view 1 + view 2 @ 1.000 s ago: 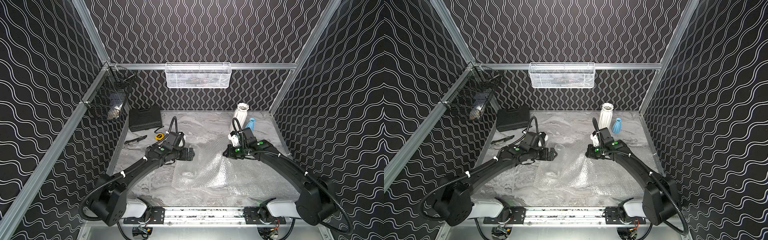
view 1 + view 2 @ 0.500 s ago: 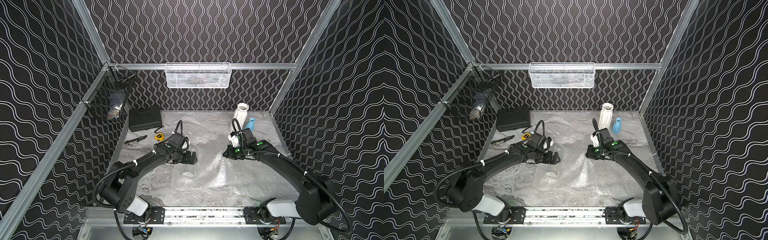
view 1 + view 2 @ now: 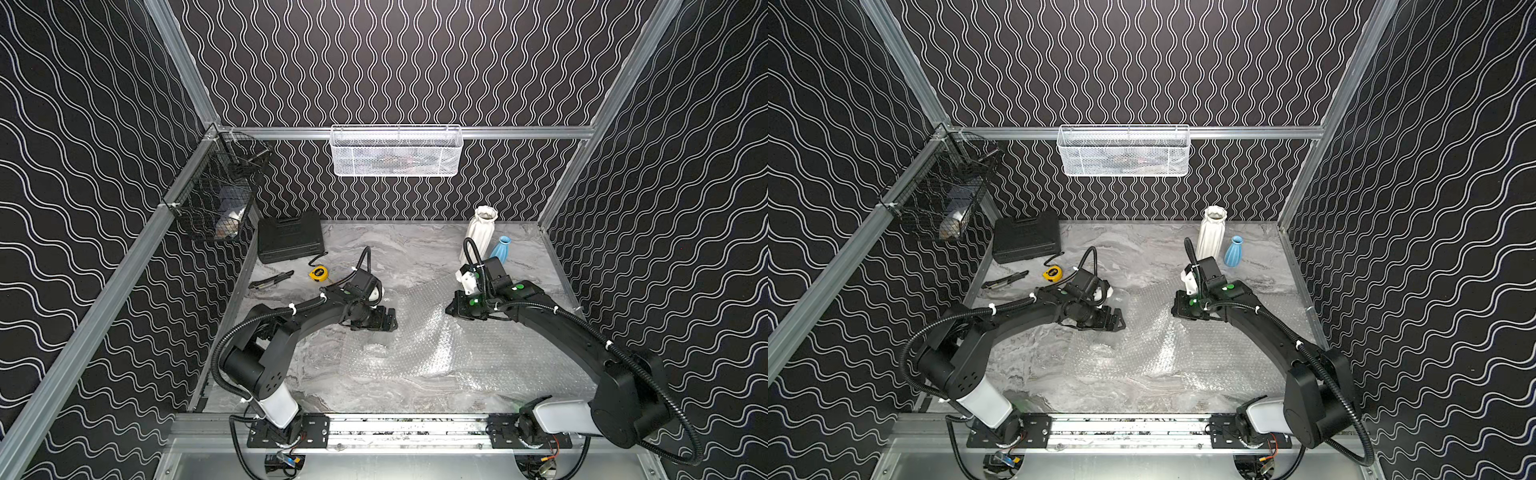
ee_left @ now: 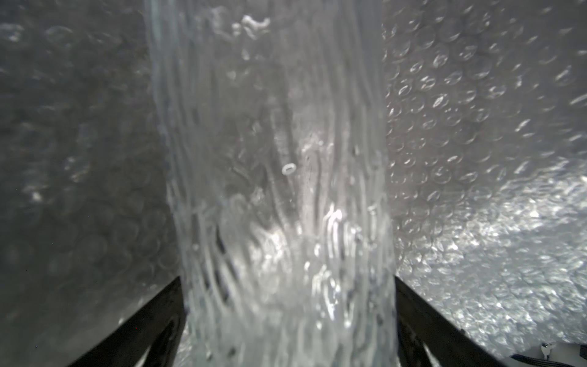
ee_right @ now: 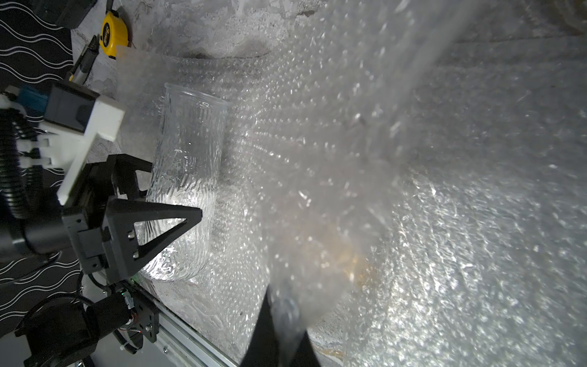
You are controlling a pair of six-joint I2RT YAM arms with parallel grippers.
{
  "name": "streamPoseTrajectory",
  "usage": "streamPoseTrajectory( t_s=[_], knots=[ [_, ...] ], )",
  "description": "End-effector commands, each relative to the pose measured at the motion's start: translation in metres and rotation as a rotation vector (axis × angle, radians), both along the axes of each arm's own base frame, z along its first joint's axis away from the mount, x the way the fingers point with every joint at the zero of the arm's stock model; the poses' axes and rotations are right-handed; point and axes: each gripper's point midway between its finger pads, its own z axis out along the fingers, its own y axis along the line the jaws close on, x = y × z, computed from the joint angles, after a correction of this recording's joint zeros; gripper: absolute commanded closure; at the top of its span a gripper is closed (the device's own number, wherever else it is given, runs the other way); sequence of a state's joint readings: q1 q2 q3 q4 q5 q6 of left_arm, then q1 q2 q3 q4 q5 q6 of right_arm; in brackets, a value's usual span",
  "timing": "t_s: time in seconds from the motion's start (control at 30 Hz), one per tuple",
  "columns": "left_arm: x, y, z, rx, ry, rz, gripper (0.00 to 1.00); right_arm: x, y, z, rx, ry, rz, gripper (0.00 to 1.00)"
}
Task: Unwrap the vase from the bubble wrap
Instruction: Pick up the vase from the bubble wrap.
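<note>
A clear ribbed glass vase (image 5: 187, 178) rests on the bubble wrap (image 3: 457, 353), and its glint shows in both top views (image 3: 375, 348) (image 3: 1106, 345). My left gripper (image 3: 389, 323) (image 3: 1118, 322) reaches in from the left. In the left wrist view the vase (image 4: 279, 190) fills the gap of that gripper (image 4: 287, 286), with one finger against each side. My right gripper (image 3: 451, 309) (image 3: 1177, 309) is shut on a raised fold of bubble wrap (image 5: 317, 190). The sheet hides its fingertips (image 5: 282, 305).
A tall white vase (image 3: 482, 232) and a small blue vase (image 3: 500, 248) stand at the back right. At the back left lie a black case (image 3: 289, 242), a yellow tape measure (image 3: 318, 273) and a black tool (image 3: 270, 280). Wire baskets (image 3: 397, 151) hang on the walls.
My left arm has moved down, bringing its fingers around the clear vase, and the jaws have narrowed a little. The right gripper has held its fold in place.
</note>
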State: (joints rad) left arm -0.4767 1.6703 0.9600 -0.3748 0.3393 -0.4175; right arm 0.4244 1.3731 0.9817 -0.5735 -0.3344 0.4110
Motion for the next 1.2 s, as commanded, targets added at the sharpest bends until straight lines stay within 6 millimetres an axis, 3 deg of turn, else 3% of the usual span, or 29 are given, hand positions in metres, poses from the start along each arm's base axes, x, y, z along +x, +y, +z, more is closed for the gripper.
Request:
streamPoseTrajectory(
  t_s=[0.0, 0.2, 0.33, 0.6, 0.7, 0.8, 0.9, 1.17],
  knots=[
    [0.000, -0.004, -0.002, -0.003, -0.002, -0.022, 0.05, 0.003, 0.002, 0.001, 0.011, -0.010, -0.004, 1.00],
    [-0.007, -0.004, -0.013, 0.029, 0.022, -0.040, 0.07, 0.003, 0.000, 0.000, -0.004, -0.009, -0.009, 1.00],
    [-0.008, -0.004, -0.016, 0.041, 0.023, -0.043, 0.16, 0.003, -0.004, -0.001, -0.020, -0.011, -0.018, 1.00],
    [-0.004, -0.002, -0.001, 0.035, -0.030, -0.031, 0.25, 0.006, -0.018, -0.002, -0.089, -0.032, -0.065, 0.96],
    [-0.001, -0.003, 0.007, 0.025, -0.056, -0.028, 0.26, 0.008, -0.025, -0.004, -0.126, -0.038, -0.095, 0.81],
    [0.003, -0.003, 0.018, 0.015, -0.096, -0.024, 0.27, 0.010, -0.037, -0.005, -0.175, -0.049, -0.141, 0.55],
    [0.007, -0.003, 0.031, 0.004, -0.140, -0.019, 0.27, 0.013, -0.049, -0.003, -0.224, -0.070, -0.193, 0.41],
    [0.014, -0.010, 0.061, -0.037, -0.241, -0.039, 0.27, 0.018, -0.061, 0.000, -0.262, -0.099, -0.265, 0.32]
  ],
)
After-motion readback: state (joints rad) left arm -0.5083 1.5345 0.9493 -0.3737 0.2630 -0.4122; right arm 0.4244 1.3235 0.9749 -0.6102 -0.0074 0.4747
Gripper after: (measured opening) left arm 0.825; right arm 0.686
